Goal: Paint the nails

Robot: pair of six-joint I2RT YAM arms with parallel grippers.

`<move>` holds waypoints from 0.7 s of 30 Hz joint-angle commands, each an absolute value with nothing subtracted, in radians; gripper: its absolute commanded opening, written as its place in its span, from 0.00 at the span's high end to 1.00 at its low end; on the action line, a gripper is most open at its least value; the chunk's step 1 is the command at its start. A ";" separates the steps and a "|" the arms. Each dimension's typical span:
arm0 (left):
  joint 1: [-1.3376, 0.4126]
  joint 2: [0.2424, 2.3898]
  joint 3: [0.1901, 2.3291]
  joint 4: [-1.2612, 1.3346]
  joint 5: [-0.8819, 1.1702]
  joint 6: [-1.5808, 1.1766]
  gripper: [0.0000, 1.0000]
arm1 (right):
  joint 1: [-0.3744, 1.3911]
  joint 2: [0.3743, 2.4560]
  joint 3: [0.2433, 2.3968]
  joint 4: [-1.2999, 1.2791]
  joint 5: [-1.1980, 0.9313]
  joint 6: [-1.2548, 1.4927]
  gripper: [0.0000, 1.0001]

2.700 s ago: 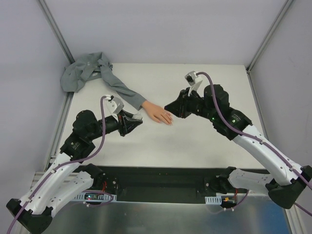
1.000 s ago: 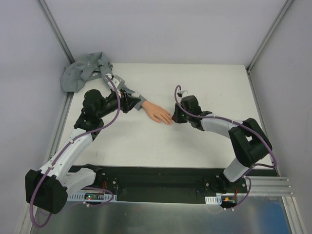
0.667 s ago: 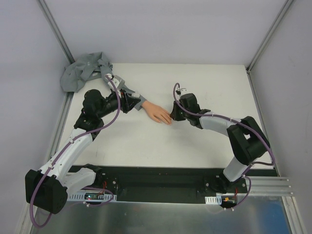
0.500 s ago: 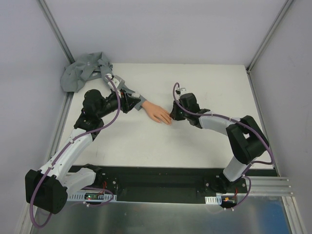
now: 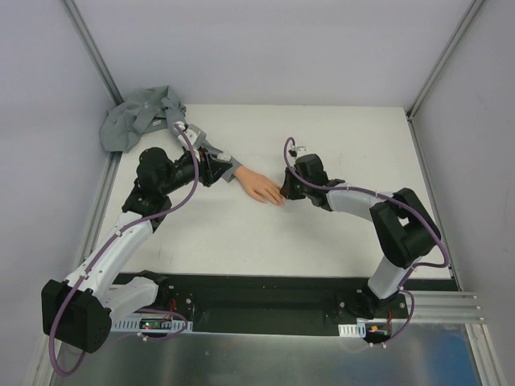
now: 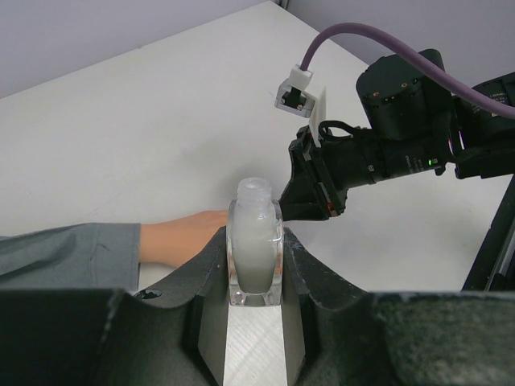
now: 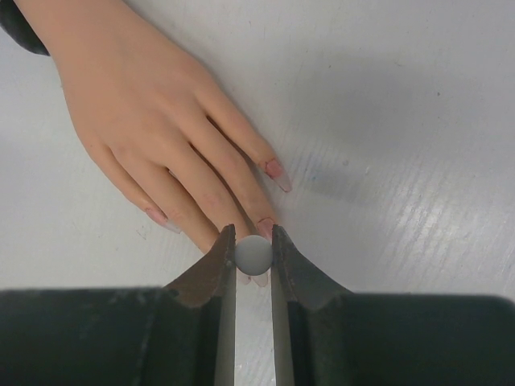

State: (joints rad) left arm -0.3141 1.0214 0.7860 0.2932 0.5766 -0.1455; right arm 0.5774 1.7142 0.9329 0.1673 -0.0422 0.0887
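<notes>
A peach mannequin hand [image 5: 259, 186] lies flat on the white table, coming out of a grey sleeve [image 5: 201, 149]. My left gripper [image 5: 221, 170] hovers over the wrist, shut on a small clear bottle [image 6: 256, 265] of whitish fluid with an open neck. In the left wrist view the hand [image 6: 181, 237] shows just beyond that gripper [image 6: 254, 238]. My right gripper [image 5: 283, 193] is low at the fingertips, shut on a small round grey brush cap [image 7: 253, 253]. It sits right over the middle fingers' nails [image 7: 265, 227]; another pinkish nail [image 7: 276, 170] shows beside it. The brush tip is hidden.
The rest of the grey garment [image 5: 137, 117] is bunched in the table's back left corner. Grey walls and metal frame posts [image 5: 92, 48] close in the sides. A black strip [image 5: 265, 289] runs along the near edge by the arm bases.
Since the earliest frame my left gripper has gone up to the wrist and my right arm has dropped to the fingertips. In the last second the right gripper crept slightly left.
</notes>
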 commanded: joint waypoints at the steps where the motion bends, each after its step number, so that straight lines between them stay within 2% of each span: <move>1: -0.314 1.008 0.790 0.336 0.618 -0.149 1.00 | 0.577 1.723 0.977 0.184 -0.060 0.087 1.00; 21: -0.314 1.008 0.788 0.337 0.620 -0.147 1.00 | 0.588 1.732 0.980 0.161 -0.048 0.094 1.00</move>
State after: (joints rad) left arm -0.3141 1.0210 0.7860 0.2932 0.5774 -0.1455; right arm 0.5804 1.7321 0.9501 0.1600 -0.0502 0.0891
